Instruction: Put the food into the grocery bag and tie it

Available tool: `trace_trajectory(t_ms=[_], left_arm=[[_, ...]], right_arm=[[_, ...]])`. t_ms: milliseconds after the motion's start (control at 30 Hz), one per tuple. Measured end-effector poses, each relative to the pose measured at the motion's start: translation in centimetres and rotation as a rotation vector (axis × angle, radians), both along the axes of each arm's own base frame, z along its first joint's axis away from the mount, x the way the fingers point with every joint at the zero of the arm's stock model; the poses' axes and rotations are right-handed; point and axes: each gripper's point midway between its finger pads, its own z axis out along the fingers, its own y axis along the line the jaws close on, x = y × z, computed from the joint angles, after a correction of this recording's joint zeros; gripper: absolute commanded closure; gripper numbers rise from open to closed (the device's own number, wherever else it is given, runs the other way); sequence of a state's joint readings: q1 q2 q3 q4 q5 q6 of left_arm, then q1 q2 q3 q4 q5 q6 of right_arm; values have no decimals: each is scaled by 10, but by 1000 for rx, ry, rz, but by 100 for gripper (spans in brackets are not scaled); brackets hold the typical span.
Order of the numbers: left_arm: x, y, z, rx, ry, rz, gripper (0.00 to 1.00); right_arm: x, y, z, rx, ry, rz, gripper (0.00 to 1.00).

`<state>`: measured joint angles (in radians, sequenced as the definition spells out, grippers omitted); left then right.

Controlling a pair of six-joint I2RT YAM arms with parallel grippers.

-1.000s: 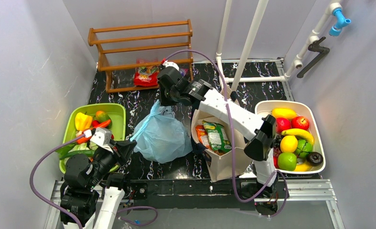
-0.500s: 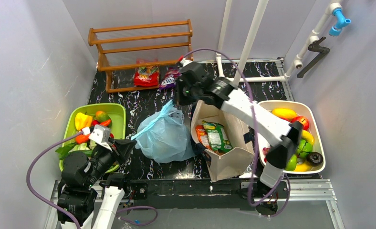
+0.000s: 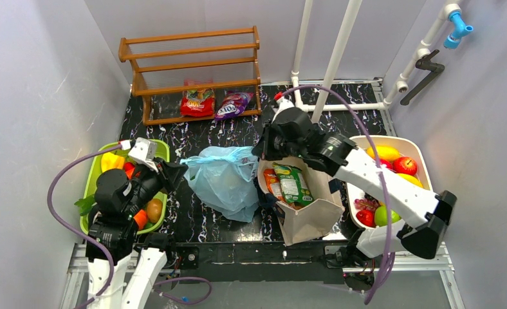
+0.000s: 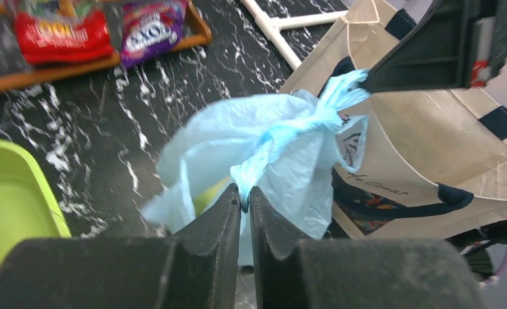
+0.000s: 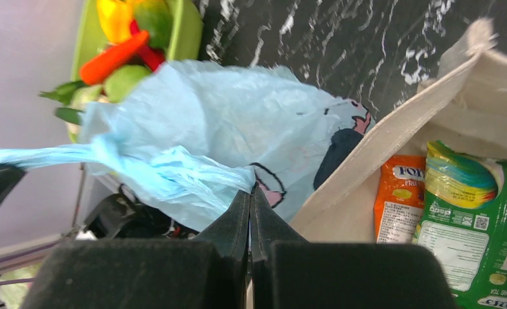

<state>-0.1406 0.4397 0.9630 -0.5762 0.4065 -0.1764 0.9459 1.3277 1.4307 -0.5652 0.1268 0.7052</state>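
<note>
Centrally in the top view, the grocery bag point(image 3: 224, 183) lies stretched between left gripper point(image 3: 175, 172) and right gripper point(image 3: 262, 149), each clenched on one twisted end of it.

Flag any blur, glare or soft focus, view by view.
Top external: evenly lit, sharp, no glare on the grocery bag. Left wrist: left gripper soft in the foreground, bag sharper. Right wrist: right gripper blurred up close, green snack packet crisp.

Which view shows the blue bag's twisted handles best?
Left wrist: the handles run unobstructed from the left jaws to the right jaws. Right wrist shows them stretching leftward to the frame edge. Top view shows only a thin band across the bag.
</note>
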Motion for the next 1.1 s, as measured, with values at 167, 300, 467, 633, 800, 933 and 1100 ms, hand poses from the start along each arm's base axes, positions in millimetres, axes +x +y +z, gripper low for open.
trace_trajectory(t_ms=[167,300,467,633,800,933,1100], left_arm=[[-13,-1,-22,-31,93,2,33],[-36,-3,-19,-39,105,-29,19],[-50,-7,22,-23,36,-87,35],[-34,-14,18,25,65,-139,48],[-16,-24,0,58,155,-203,44],[-13,-28,-11,71,190,-238,47],[-14,-31,-16,86,199,-263,53]], right_arm=[[0,11,-41,-71,81,7,99],[-1,13,-38,-64,78,13,99],[1,16,-23,-36,58,17,99],[3,18,-13,-19,37,22,99],[4,21,-11,-25,33,31,99],[6,24,-8,-24,29,35,99],[7,25,-5,-22,26,36,99]])
